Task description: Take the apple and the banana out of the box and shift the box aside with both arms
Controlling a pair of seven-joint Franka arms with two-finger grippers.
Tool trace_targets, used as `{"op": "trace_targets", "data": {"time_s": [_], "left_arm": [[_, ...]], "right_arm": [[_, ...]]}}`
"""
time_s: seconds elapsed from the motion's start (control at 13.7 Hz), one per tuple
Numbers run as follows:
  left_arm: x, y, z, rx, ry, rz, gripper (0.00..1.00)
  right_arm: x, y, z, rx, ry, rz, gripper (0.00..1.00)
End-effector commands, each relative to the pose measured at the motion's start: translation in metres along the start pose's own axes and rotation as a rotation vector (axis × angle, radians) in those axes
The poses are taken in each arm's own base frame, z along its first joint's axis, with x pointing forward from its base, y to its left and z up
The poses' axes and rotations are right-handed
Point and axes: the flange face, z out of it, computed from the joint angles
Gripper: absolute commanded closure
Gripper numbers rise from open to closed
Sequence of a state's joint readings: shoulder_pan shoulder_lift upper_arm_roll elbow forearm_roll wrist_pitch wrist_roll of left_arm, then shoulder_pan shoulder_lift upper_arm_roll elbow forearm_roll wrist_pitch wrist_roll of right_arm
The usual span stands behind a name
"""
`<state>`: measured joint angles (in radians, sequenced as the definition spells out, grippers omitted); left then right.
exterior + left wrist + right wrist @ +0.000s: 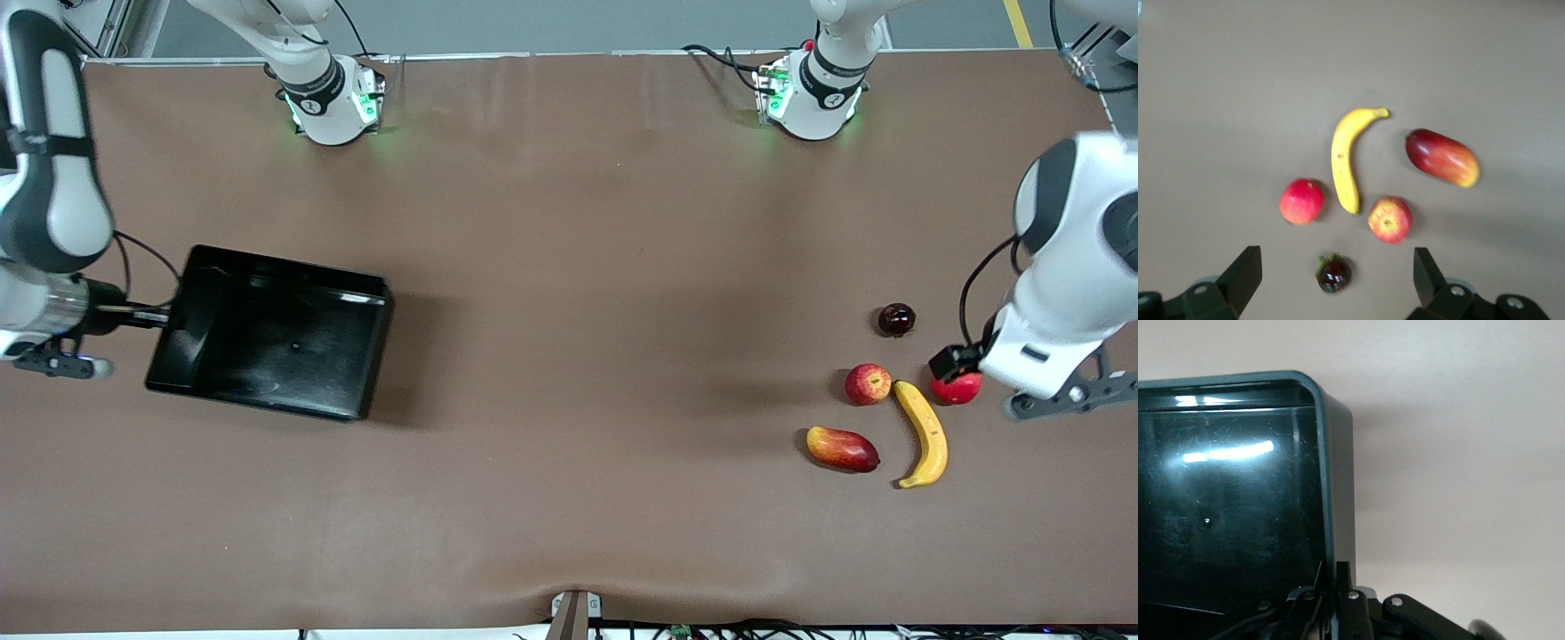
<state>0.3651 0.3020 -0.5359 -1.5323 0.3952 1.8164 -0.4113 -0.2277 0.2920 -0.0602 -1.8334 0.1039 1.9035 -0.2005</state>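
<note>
Pincers are seen at both worktop ends: the left pincer (pixel 1338 280) is held wide open and empty over the fruit cluster, where the banana (pixel 925 434) lies beside the apple (pixel 868 384). The right pincer (pixel 1338 587) is clamped shut on the box (pixel 276 331) wall, its fingers largely hidden in the front view.

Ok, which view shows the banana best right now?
The left wrist view: the banana lies whole and large between the open left claw's fingers. The front view shows it small, beside the apple. The right wrist view misses it.
</note>
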Motion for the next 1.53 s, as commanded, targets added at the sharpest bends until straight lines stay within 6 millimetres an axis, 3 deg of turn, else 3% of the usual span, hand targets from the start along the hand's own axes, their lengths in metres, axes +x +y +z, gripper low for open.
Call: {"op": "trace_targets", "data": {"time_s": [0.0, 0.29, 0.58, 0.73, 0.87, 0.95, 1.09, 1.24, 1.46], "left_arm": [[-0.031, -0.010, -0.064, -0.035, -0.008, -0.020, 0.00], [-0.070, -0.017, -0.120, -0.098, -0.052, -0.020, 0.00], [-0.091, -0.021, -0.149, -0.112, -0.044, -0.002, 0.00], [-0.096, -0.023, -0.152, -0.145, -0.049, -0.005, 0.00], [-0.103, -0.021, -0.156, -0.161, -0.051, -0.001, 0.00], [-0.101, -0.024, -0.156, -0.169, -0.052, -0.006, 0.00], [-0.101, -0.024, -0.153, -0.173, -0.058, -0.003, 0.00], [-0.099, -0.029, -0.152, -0.174, -0.057, -0.003, 0.00], [-0.098, -0.036, -0.146, -0.172, -0.071, 0.083, 0.00]], "right_arm": [[-0.004, 0.059, 0.022, 0.050, 0.021, -0.061, 1.00], [-0.017, 0.108, 0.075, 0.041, 0.061, -0.065, 1.00], [-0.019, 0.109, 0.095, 0.044, 0.044, -0.064, 1.00], [-0.014, 0.102, 0.089, 0.043, 0.043, -0.075, 0.00], [-0.003, 0.096, 0.067, 0.043, 0.056, -0.094, 0.00], [0.012, 0.085, 0.038, 0.028, 0.103, -0.140, 0.00], [0.037, 0.038, -0.016, 0.012, 0.123, -0.249, 0.00], [0.056, 0.008, -0.061, -0.011, 0.151, -0.306, 0.00], [0.069, -0.050, -0.104, -0.070, 0.220, -0.394, 0.00]]}}
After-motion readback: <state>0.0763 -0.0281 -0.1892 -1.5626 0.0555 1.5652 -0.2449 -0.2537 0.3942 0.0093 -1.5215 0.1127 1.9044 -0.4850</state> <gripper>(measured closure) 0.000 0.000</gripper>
